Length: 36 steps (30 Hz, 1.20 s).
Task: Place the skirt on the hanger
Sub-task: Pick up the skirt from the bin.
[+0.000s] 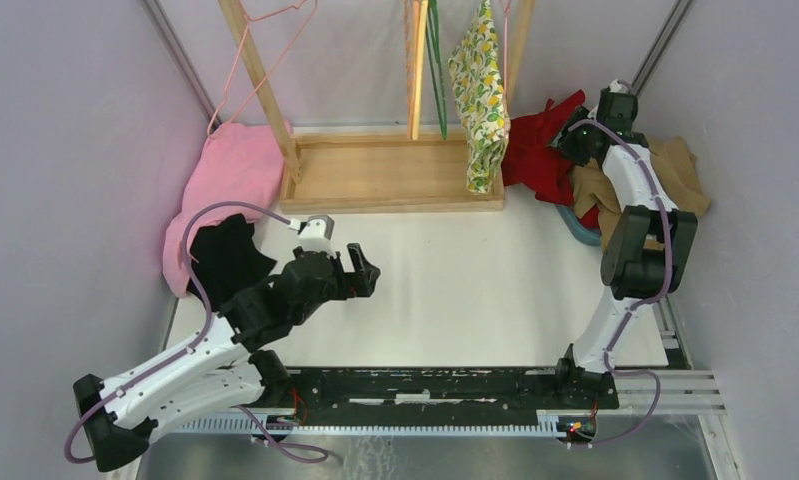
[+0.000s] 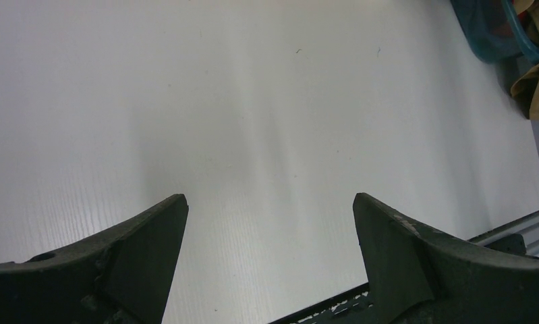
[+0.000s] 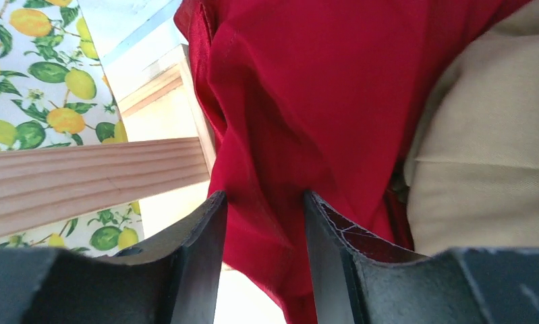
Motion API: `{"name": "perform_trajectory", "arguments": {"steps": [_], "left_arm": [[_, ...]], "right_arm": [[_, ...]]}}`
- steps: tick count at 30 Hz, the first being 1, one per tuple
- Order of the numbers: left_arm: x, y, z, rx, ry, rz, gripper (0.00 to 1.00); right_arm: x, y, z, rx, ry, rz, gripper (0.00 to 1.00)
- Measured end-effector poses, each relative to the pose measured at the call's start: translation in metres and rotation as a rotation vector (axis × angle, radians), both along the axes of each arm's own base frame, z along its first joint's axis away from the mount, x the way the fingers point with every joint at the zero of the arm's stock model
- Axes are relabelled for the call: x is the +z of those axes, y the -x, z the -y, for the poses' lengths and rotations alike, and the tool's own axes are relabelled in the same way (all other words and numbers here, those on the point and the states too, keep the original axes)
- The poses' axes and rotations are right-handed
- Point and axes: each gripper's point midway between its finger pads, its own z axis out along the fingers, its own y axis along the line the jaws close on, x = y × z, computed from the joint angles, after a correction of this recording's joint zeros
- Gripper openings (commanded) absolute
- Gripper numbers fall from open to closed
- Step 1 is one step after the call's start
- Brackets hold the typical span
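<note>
The lemon-print skirt (image 1: 482, 90) hangs down from the top of the wooden rack (image 1: 395, 178), and its print also fills the left edge of the right wrist view (image 3: 30, 67). A thin pink hanger (image 1: 232, 72) dangles by the rack's left post, apart from the skirt. My right gripper (image 1: 573, 140) is at the back right, to the right of the skirt, its fingers closing on a fold of the red garment (image 3: 307, 88). Over the bare white table, my left gripper (image 1: 367, 270) stands wide open with nothing between its fingers (image 2: 152, 236).
A tan garment (image 1: 680, 165) lies with the red one in a blue basket (image 1: 575, 225) at the back right. Pink cloth (image 1: 230, 170) and black cloth (image 1: 225, 255) lie at the left. Green (image 1: 437, 70) and orange (image 1: 415, 70) hangers hang on the rack.
</note>
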Motion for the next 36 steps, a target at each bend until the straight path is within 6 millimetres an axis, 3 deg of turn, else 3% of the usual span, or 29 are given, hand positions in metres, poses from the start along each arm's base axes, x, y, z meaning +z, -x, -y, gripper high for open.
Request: {"name": "perform_trajectory", "arguments": {"steps": [3, 6, 10, 11, 12, 13, 16, 19, 23, 25, 30, 32, 36], "left_arm": [[-0.001, -0.001, 0.001, 0.000, -0.003, -0.002, 0.99], [-0.004, -0.002, 0.002, 0.000, -0.013, -0.010, 0.99], [-0.007, -0.002, 0.002, 0.001, -0.020, -0.015, 0.99], [-0.006, -0.002, 0.002, 0.002, -0.020, -0.014, 0.99], [-0.006, -0.002, 0.002, 0.003, -0.019, -0.013, 0.99], [-0.006, -0.002, 0.001, 0.004, -0.019, -0.012, 0.99], [-0.004, -0.002, 0.000, 0.007, -0.017, -0.007, 0.99], [-0.003, -0.001, -0.002, 0.009, -0.013, -0.004, 0.99], [-0.002, 0.000, -0.005, 0.016, -0.016, 0.000, 0.99], [-0.003, 0.000, -0.007, 0.022, -0.024, -0.001, 0.99], [-0.001, 0.001, -0.010, 0.028, -0.024, 0.003, 0.99], [0.000, 0.001, -0.011, 0.028, -0.018, 0.008, 0.99], [0.003, 0.002, -0.010, 0.022, -0.006, 0.012, 0.99]], "right_arm": [[-0.012, -0.007, -0.007, 0.024, -0.013, -0.010, 0.17], [-0.019, -0.009, -0.012, 0.039, -0.037, -0.020, 0.04], [-0.009, -0.007, -0.014, 0.050, -0.041, 0.007, 0.01], [-0.001, -0.004, -0.014, 0.051, -0.039, 0.021, 0.01], [0.020, 0.002, -0.013, 0.048, -0.034, 0.052, 0.01], [0.025, 0.003, -0.013, 0.048, -0.032, 0.061, 0.01], [0.088, 0.022, -0.008, 0.034, -0.011, 0.172, 0.01], [0.172, 0.054, -0.001, 0.011, 0.022, 0.328, 0.01], [0.304, 0.117, -0.005, -0.007, 0.089, 0.605, 0.01], [0.351, 0.153, -0.014, 0.003, 0.109, 0.709, 0.01], [0.428, 0.237, -0.041, 0.057, 0.139, 0.912, 0.01], [0.447, 0.264, -0.052, 0.087, 0.139, 0.965, 0.01], [0.465, 0.300, -0.074, 0.167, 0.106, 1.025, 0.01]]}}
